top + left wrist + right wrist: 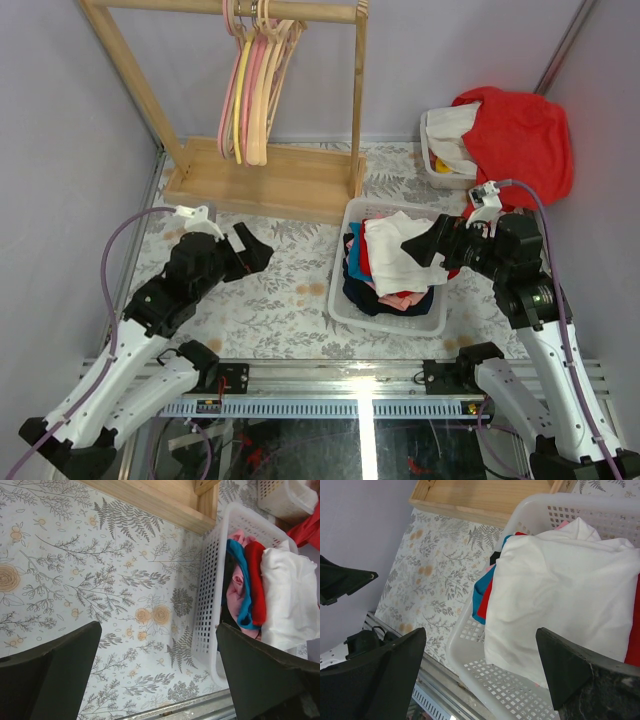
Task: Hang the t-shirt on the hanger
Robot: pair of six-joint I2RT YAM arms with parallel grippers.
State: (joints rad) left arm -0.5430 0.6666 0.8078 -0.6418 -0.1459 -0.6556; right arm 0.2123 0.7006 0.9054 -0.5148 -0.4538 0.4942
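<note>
The white t-shirt (pixel 392 252) lies crumpled on top of the clothes in the white basket (pixel 340 300). It also shows in the left wrist view (pixel 290 595) and the right wrist view (pixel 565 590). The pale peach hanger (pixel 276 70) hangs on the wooden rack's rail among pink and yellow hangers. My right gripper (pixel 425 245) is open and empty, just above the basket's right side, with the t-shirt between and beyond its fingers (pixel 480 675). My left gripper (pixel 255 246) is open and empty above the floral table, left of the basket (pixel 160 680).
The wooden rack's base (pixel 260 180) stands at the back left. Red, blue and pink clothes (pixel 247 580) lie under the t-shirt. A small white bin (pixel 432 165) with a big red garment (pixel 520 135) stands at the back right. Walls close in on both sides.
</note>
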